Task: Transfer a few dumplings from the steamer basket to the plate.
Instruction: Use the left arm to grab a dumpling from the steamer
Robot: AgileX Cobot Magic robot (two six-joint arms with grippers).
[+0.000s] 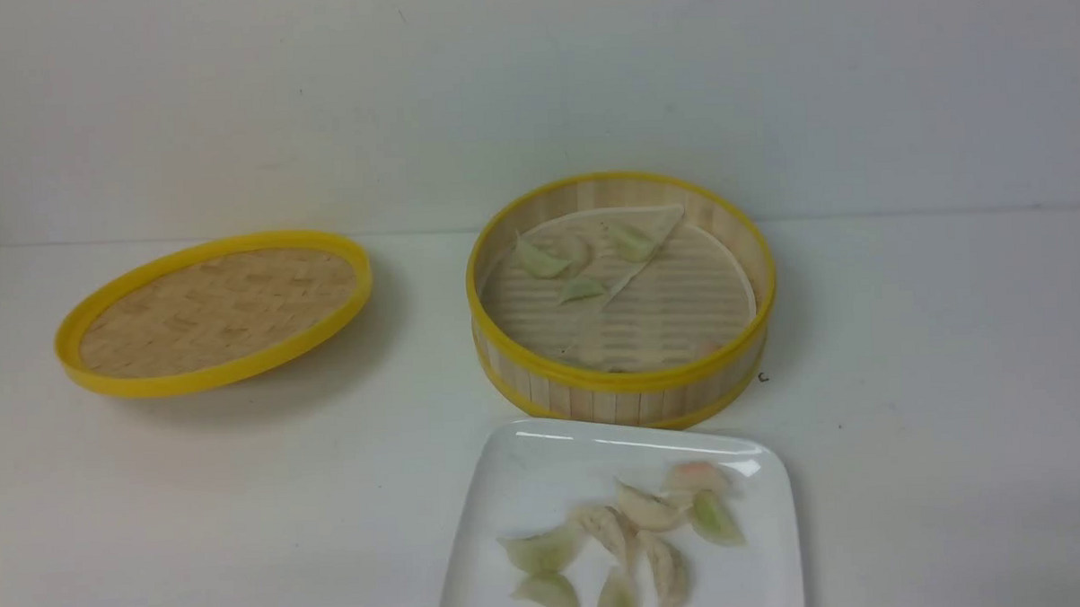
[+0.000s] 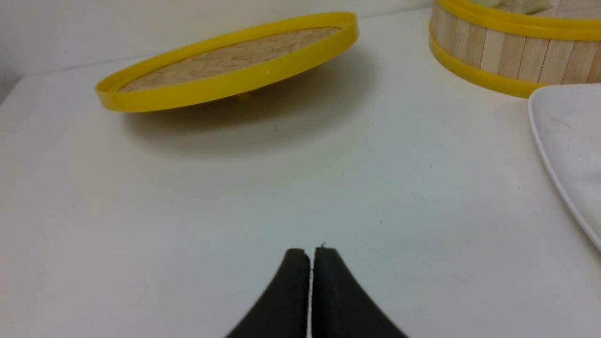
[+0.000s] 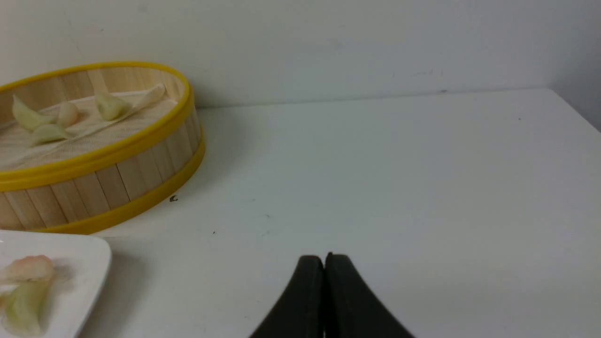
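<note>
Front view: steamer basket (image 1: 597, 396) sits mid-surface toward the far edge, with a few dumplings (image 1: 540, 259) on its folded paper liner (image 1: 654, 223). Plate (image 1: 546, 483) at the near edge, just in front of the basket, carries a larger cluster of dumplings. Woven lid (image 1: 217, 310) toward the far left corner, tilted.

Left wrist view: left tool (image 2: 311, 253) clenched, empty, over bare surface (image 2: 188, 211).

Right wrist view: right tool (image 3: 324, 260) clenched, empty, near the plate's corner.
</note>
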